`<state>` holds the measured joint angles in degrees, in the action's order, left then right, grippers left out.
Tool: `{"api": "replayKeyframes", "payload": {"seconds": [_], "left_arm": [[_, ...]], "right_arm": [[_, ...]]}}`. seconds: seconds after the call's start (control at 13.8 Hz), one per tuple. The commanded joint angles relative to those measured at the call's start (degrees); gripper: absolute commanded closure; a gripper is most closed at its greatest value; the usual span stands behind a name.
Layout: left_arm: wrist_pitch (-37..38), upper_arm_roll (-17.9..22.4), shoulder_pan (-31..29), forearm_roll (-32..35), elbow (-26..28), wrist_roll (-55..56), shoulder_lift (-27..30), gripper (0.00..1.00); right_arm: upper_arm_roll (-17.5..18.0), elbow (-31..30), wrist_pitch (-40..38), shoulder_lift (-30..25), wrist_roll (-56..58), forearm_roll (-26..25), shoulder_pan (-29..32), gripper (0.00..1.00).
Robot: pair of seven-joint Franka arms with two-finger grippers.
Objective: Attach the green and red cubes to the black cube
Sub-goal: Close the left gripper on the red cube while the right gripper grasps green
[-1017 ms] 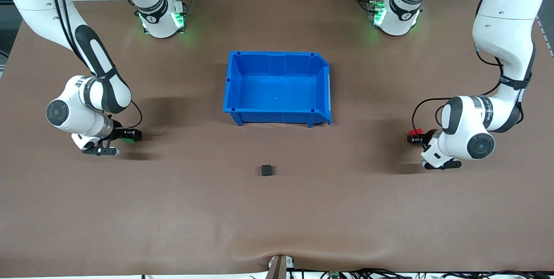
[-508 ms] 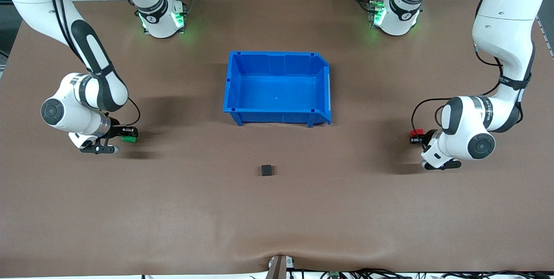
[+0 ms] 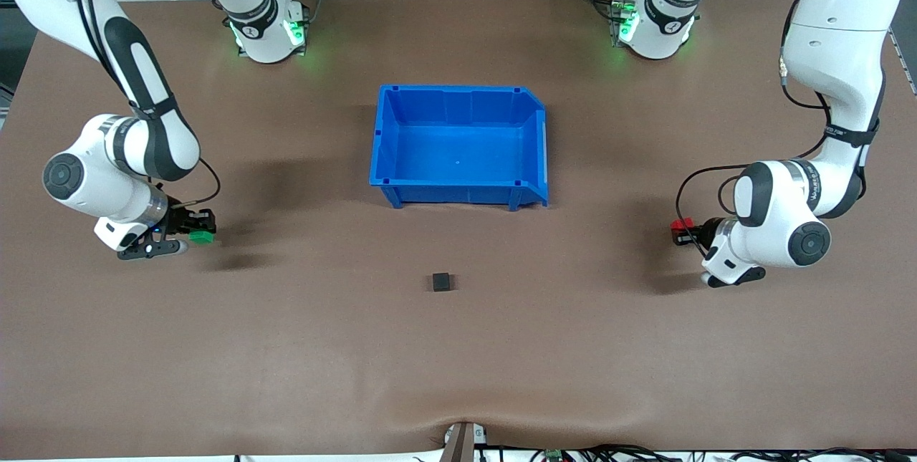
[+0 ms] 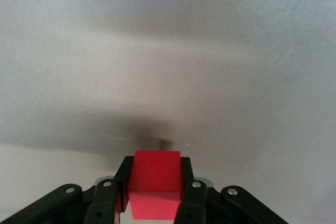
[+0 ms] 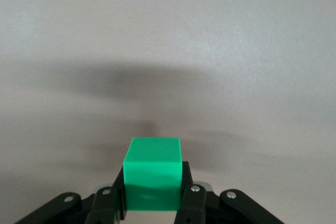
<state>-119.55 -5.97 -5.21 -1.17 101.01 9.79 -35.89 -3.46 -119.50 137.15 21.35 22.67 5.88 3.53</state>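
The black cube (image 3: 441,281) sits alone on the brown table, nearer to the front camera than the blue bin. My left gripper (image 3: 684,228) is shut on the red cube (image 3: 678,224) just above the table at the left arm's end; the left wrist view shows the red cube (image 4: 156,184) squeezed between both fingers (image 4: 187,192). My right gripper (image 3: 195,229) is shut on the green cube (image 3: 201,236) just above the table at the right arm's end; in the right wrist view the green cube (image 5: 153,174) fills the gap between the fingers (image 5: 188,195).
An empty blue bin (image 3: 458,97) stands mid-table, farther from the front camera than the black cube. A small bracket (image 3: 461,440) sticks up at the table's front edge. Brown mat (image 3: 458,362) spreads between both grippers and the black cube.
Both grippers closed on their cubes and lifted them slightly. The right gripper mostly rose with the green cube; the left gripper shifted only a little.
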Motion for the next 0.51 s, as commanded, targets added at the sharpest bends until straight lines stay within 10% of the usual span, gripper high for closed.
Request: {"api": "replayKeyframes", "payload": {"seconds": [0.0, 0.44], "left_arm": [[3.0, -0.1, 0.2, -1.8, -4.1, 2.2, 0.1, 1.00], [6.2, -0.2, 1.5, -12.2, -12.6, 16.7, -1.5, 1.00]], "right_arm": [[0.5, 5.8, -8.3, -0.3, 3.5, -0.1, 0.4, 1.00], [0.7, 14.0, -12.5, 0.4, 9.1, 0.0, -2.3, 1.00]]}}
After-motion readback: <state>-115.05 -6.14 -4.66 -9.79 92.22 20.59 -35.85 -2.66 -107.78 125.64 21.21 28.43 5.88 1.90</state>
